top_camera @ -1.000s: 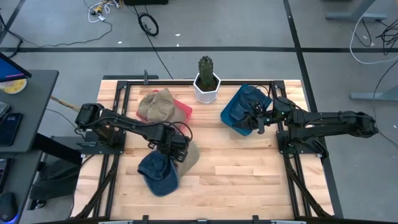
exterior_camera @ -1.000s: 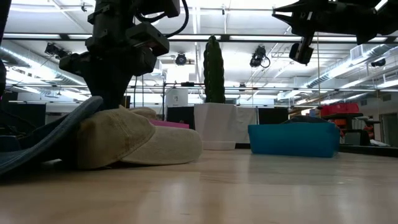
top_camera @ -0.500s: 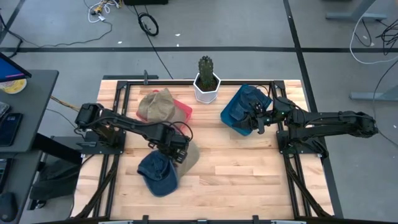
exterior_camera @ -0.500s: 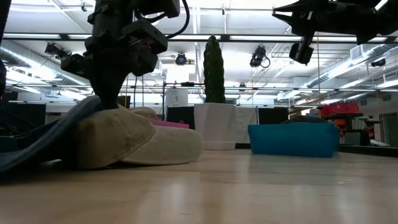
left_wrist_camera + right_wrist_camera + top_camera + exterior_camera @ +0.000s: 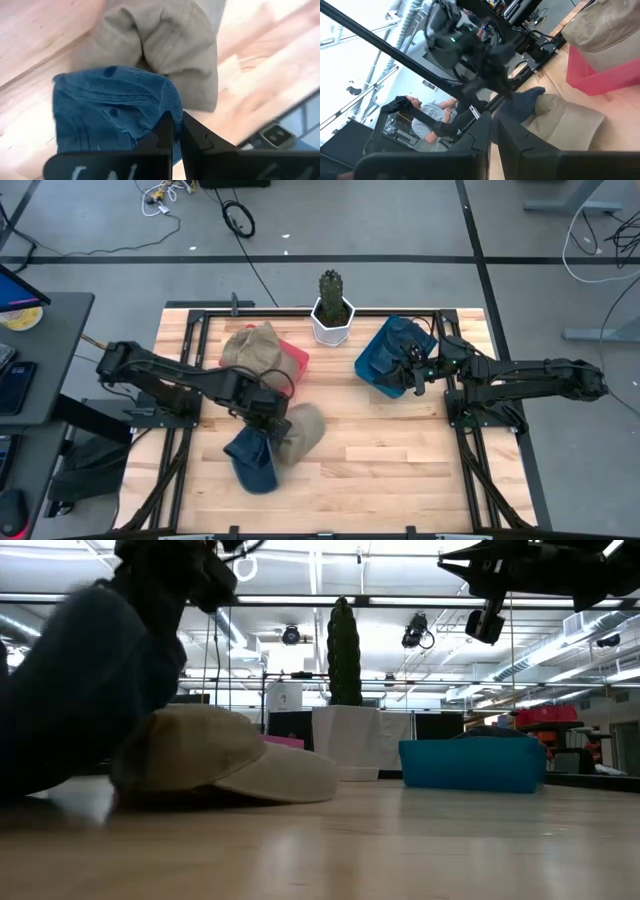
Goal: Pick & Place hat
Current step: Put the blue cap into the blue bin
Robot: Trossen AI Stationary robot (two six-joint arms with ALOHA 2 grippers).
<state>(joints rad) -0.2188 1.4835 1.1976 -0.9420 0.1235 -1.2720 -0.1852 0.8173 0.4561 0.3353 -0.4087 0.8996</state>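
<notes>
A blue denim hat (image 5: 250, 461) (image 5: 90, 690) hangs from my left gripper (image 5: 272, 423) (image 5: 176, 127), which is shut on it near the table's middle left. A tan hat (image 5: 302, 428) (image 5: 220, 755) (image 5: 170, 45) lies crown up on the wood right beside it. A second tan hat (image 5: 255, 348) sits in a red bin (image 5: 296, 360). Another blue hat (image 5: 405, 335) lies in a blue bin (image 5: 375, 368) (image 5: 470, 765). My right gripper (image 5: 408, 375) (image 5: 492, 125) is shut and holds nothing, by the blue bin's near side. My left gripper pinches the blue hat's edge (image 5: 167, 107) between its two fingers, coming from above and pointing down. The hat hangs below the fingers (image 5: 165, 131), its crown sagging toward the table. Whether its lower end rests on the wood I cannot tell.
A white pot with a cactus (image 5: 331, 308) (image 5: 345, 650) stands at the far edge between the two bins. Bare wood lies across the near half and the middle of the table (image 5: 400, 460). A person (image 5: 427, 120) shows in the room beyond.
My left gripper has shut on the blue hat and risen. The blue hat has been lifted off the tan hat and now hangs narrower. The tan hat stays on the table and shows more fully.
</notes>
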